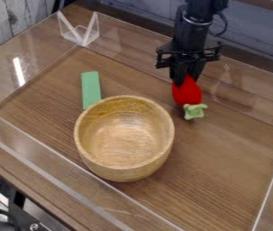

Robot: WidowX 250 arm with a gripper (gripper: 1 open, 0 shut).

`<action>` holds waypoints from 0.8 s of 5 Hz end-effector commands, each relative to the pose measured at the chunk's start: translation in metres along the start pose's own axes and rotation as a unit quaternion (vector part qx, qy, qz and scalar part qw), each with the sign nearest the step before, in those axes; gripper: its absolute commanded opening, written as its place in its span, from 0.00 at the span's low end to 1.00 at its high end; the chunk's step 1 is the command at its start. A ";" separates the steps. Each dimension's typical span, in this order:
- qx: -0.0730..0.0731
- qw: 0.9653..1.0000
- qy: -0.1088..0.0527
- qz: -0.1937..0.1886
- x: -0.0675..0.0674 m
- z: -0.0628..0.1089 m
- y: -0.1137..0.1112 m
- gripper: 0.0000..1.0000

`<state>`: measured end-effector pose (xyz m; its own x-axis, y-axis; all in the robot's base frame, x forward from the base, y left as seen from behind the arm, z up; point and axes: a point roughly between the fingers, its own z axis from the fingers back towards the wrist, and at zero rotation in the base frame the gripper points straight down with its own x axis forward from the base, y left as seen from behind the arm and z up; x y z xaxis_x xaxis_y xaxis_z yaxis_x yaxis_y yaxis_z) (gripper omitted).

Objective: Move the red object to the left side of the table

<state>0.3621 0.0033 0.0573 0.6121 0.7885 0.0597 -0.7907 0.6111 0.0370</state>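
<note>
The claw (188,79) points straight down and squeezes the red toy (186,91) at its top, so the toy can ride along. The toy's green end (195,111) hangs low over the counter (235,153). The bowl (125,136) sits down-left of the claw.

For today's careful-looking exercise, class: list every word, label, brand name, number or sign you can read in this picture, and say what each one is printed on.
None: no readable text shows anywhere.
The wooden bowl, green strip, red object, gripper and table all look plain and unmarked, as far as this small picture shows.
</note>
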 end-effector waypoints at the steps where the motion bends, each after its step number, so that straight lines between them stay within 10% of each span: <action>1: -0.038 0.999 -0.021 0.000 0.014 0.031 -0.006 0.00; 4: -0.046 0.998 -0.015 -0.036 0.008 0.045 -0.012 0.00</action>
<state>0.3673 0.0005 0.0699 0.6678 0.7438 0.0278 -0.7443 0.6675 0.0218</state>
